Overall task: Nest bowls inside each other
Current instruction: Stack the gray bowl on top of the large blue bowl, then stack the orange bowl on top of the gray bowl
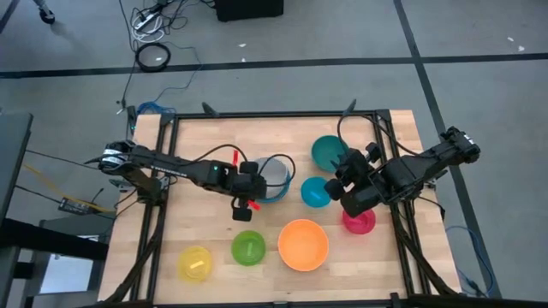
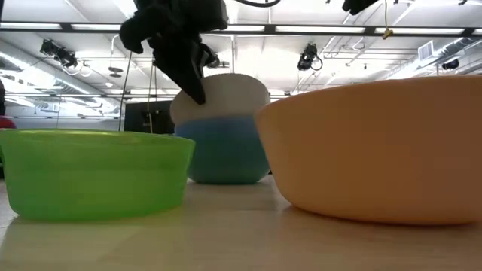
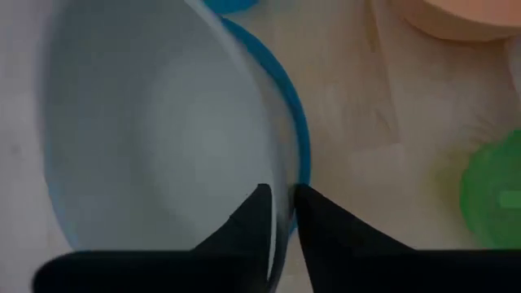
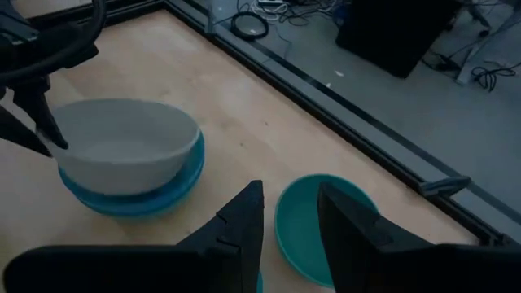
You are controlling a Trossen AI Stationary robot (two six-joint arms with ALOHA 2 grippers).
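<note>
Straddling the white bowl (image 3: 155, 130) rim, left tool (image 3: 281, 213).

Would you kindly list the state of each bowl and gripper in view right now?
white-grey bowl: nested in the blue bowl, rim between the left fingers
blue bowl: upright, holding the white-grey bowl
teal bowl: upright, empty
cyan bowl: upright
pink-red bowl: partly hidden by the right arm
orange bowl: upright, empty
left gripper: straddling the white-grey rim
right gripper: mostly closed

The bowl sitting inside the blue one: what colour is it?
White-grey; it shows best in the right wrist view.
</note>
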